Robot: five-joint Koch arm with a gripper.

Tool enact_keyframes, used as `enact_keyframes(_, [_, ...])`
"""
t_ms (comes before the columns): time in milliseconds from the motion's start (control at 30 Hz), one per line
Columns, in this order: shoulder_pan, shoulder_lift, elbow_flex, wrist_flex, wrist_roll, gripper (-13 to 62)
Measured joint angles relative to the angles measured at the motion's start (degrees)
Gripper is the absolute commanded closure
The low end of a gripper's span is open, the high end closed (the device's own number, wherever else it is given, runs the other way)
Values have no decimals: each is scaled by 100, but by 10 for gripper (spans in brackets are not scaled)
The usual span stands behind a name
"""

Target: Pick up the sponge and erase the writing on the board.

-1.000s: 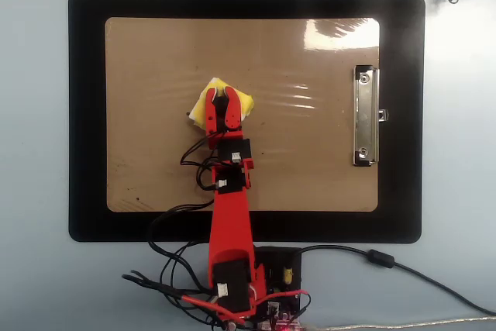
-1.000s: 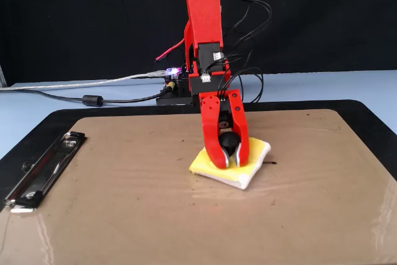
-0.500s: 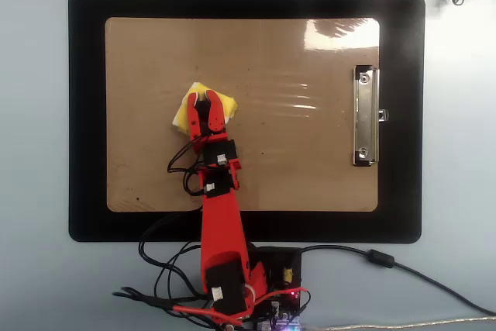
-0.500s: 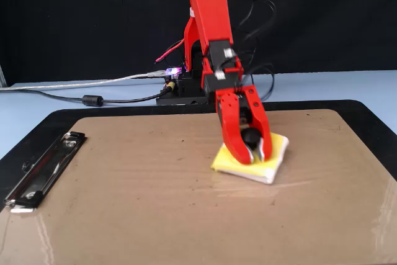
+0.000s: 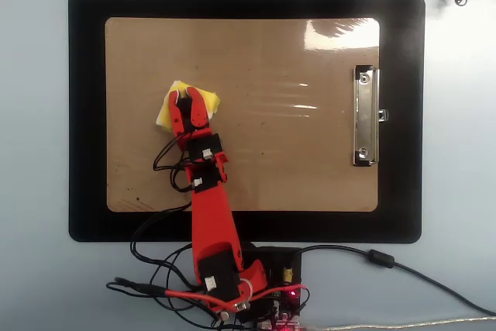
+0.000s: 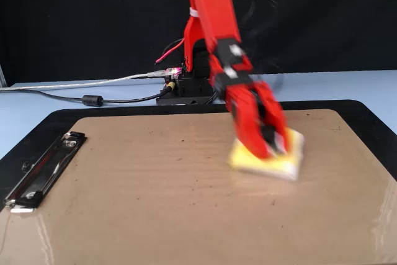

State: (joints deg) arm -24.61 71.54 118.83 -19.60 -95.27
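Your red pincer (image 5: 184, 95) is pinching the small square yellow sponge (image 5: 166, 111), which is lying flat on the tan glossy clipboard (image 5: 310, 160), overhead-left, well apart from its silver clip (image 5: 366, 115).

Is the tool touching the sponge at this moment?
Touching. In the fixed view the tool presses into the sponge on the board; overhead, its tips overlap the sponge.

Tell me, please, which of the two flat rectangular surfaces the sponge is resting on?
The sponge rests on the tan-brown board, the glossy one with the silver clip, not on the larger black mat framing it.
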Motion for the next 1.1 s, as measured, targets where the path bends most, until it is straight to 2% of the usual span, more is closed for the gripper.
enact_keyframes(100, [-35,-158,-26,-9,-18,572])
enact_keyframes(233, [-79,905,1371,-26,-26,572])
enact_keyframes(367, [-176,1274,1617,9,-44,572])
enact_keyframes(433, [-167,958,1081,97,-18,573])
enact_keyframes(600, [-149,-791,-844,0,-35,572])
enact_keyframes(633, [-141,-800,-809,0,-35,572])
enact_keyframes(700, [-62,-483,-308,-44,-35,572])
enact_keyframes(767, [202,316,659,-44,-35,572])
enact_keyframes(900, [1274,1828,2074,44,325,573])
enact_keyframes(1100, [2813,1749,1767,185,1222,573])
